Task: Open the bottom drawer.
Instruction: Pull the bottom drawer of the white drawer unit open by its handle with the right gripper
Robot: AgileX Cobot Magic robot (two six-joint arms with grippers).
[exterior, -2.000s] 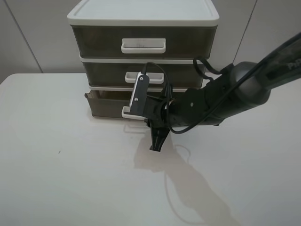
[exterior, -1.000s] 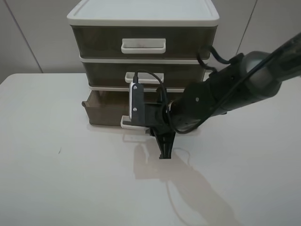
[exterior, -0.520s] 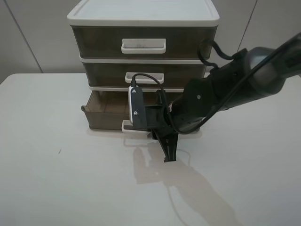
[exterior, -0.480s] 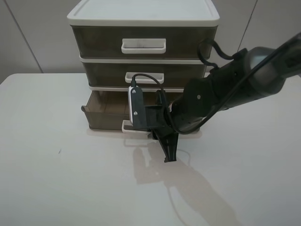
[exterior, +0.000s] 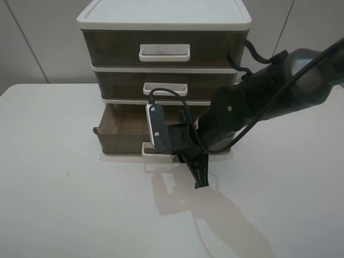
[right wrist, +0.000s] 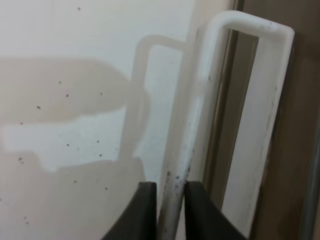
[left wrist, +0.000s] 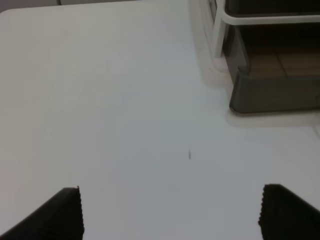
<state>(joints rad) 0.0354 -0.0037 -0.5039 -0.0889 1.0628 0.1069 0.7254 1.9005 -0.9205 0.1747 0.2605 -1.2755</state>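
Note:
The bottom drawer (exterior: 121, 141) of smoky brown plastic stands part way out of the three-drawer unit (exterior: 161, 16). My right gripper (exterior: 180, 156) is shut on the right end of its small white loop handle (exterior: 156, 150). In the right wrist view the two dark fingertips (right wrist: 146, 202) pinch the handle's bar (right wrist: 240, 22), with the gripper (right wrist: 167, 200) against the drawer front (right wrist: 302, 125). My left gripper (left wrist: 175, 215) is open and empty above the table, left of the drawer's corner (left wrist: 275, 95). It is out of the exterior view.
The middle drawer (exterior: 123, 85) and top drawer (exterior: 113, 48) are shut above. The right arm (exterior: 269, 99) and its cable cross in front of the unit's right side. The white table (exterior: 64, 215) spreads in front and to the left.
The bottom drawer has slid further out towards the front of the table. My right gripper has moved the same way with the handle in it.

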